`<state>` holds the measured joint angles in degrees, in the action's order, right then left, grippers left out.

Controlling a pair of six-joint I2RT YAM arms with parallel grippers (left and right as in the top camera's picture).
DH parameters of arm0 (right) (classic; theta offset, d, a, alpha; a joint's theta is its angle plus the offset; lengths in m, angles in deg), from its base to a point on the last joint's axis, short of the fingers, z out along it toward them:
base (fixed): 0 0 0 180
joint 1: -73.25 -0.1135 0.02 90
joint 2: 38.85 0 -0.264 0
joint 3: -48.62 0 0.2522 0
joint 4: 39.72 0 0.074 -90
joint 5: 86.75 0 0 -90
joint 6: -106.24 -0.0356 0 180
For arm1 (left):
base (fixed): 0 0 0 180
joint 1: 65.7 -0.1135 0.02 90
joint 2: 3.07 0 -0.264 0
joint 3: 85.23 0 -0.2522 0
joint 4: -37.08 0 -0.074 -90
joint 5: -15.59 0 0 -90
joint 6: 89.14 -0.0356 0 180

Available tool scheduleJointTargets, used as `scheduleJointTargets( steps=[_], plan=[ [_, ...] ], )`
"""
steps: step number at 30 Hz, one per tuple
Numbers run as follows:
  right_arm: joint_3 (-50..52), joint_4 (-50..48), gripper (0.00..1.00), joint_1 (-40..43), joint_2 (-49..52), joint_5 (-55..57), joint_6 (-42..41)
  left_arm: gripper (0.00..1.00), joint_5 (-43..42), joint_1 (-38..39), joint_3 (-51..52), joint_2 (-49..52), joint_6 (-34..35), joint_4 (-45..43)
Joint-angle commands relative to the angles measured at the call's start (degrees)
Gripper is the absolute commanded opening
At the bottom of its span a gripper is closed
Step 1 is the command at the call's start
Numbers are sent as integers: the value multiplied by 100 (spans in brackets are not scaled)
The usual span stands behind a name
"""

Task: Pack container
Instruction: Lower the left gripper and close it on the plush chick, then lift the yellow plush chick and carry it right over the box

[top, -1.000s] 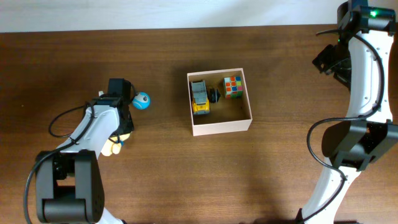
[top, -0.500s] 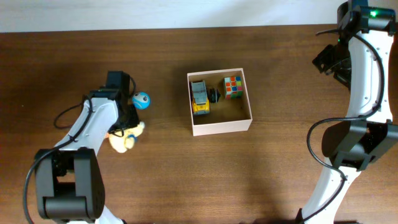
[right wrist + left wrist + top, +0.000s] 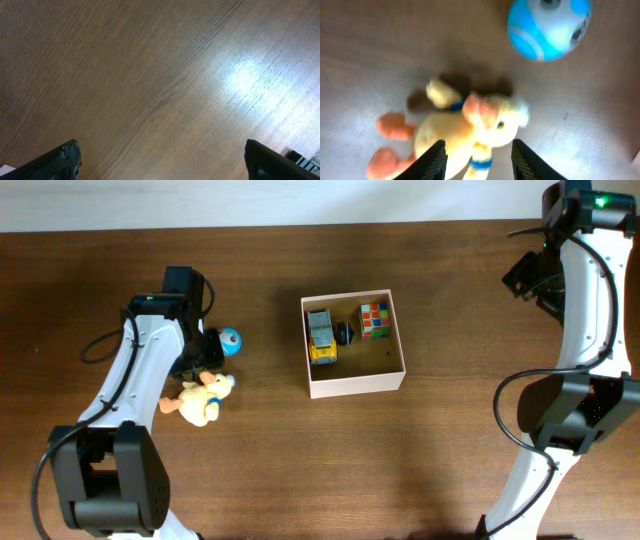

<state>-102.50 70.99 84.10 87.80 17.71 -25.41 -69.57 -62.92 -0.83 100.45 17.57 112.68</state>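
The container (image 3: 356, 385), a white square box with a tan inside, stands mid-table. It holds a yellow toy truck (image 3: 321, 337), a colour cube (image 3: 375, 319) and a small dark toy (image 3: 345, 333). A yellow plush duck (image 3: 201, 398) lies on the table left of it, with a blue and white ball (image 3: 229, 340) just beyond. My left gripper (image 3: 203, 360) hovers open over the duck (image 3: 470, 125), one finger over the duck's body, the other by its head; the ball (image 3: 549, 25) is ahead. My right gripper (image 3: 160, 160) is open and empty over bare wood, at the far right (image 3: 528, 277).
The brown wooden table ends at a pale wall along the back edge. The right arm's column (image 3: 580, 310) stands along the right side. A black cable (image 3: 100, 375) loops off the left arm.
My left arm has swung back toward the far side, uncovering the duck, which now lies in full view a little farther right. The right arm and the box have not moved.
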Motion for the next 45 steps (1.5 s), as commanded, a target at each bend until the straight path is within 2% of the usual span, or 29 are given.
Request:
scheduleJointTargets(
  steps=[1,4,7,11,20,23,35,38,42,45],
  plan=[
    [-92,13,99,28,4,13,-42,44,-59,11,-76,31,-715,372],
    [-92,13,99,28,4,13,-42,45,-59,11,-76,31,-1196,529],
    [-92,13,99,28,4,13,-42,52,-57,11,-72,39,-1266,470],
    [-92,13,99,28,4,13,-42,52,-57,11,-59,98,-1543,365],
    [-92,13,99,28,4,13,-42,57,-380,17,9,531,-2142,-428],
    [-92,13,99,28,4,13,-42,60,-424,17,9,688,-2232,-490],
    [-92,13,99,28,4,15,-42,60,-428,17,42,1176,-2284,-348],
    [-92,13,99,28,4,13,-42,58,-428,17,44,1231,-2282,-306],
    [-92,13,99,28,4,13,-42,36,-426,17,44,1261,-2280,-289],
    [-92,13,99,28,4,13,-42,31,-424,17,44,1261,-2280,-289]
  ],
)
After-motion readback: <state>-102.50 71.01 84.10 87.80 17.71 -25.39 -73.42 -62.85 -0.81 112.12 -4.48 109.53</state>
